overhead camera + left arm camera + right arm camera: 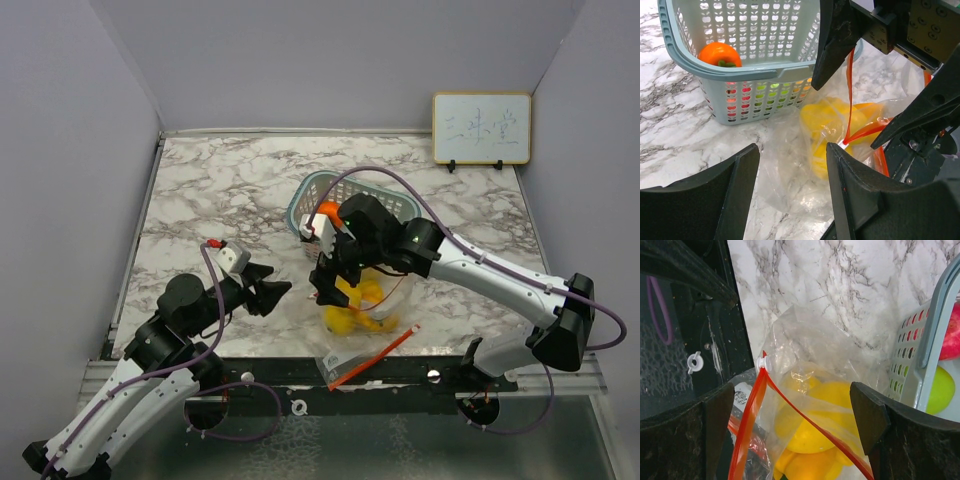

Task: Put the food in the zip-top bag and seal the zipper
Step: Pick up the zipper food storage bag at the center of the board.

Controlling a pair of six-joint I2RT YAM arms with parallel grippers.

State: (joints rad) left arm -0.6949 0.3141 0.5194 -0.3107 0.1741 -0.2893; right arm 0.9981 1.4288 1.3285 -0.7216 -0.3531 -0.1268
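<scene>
- The left arm [120,400] comes up from its base at the near left; it folds at the elbow, and the forearm reaches forward and to the right
- The left hand [272,296] is held high and points right, toward the middle; its two dark fingers [715,200] stand apart, so the jaws are open
- The right arm [500,278] bends at its elbow on the far right; its white forearm runs left, toward the middle
- The right hand [333,283] tips downward; its fingers [900,440] are spread wide, so the jaws are open
- The two hands are near each other but apart; the left hand's tips aim at the right hand
</scene>
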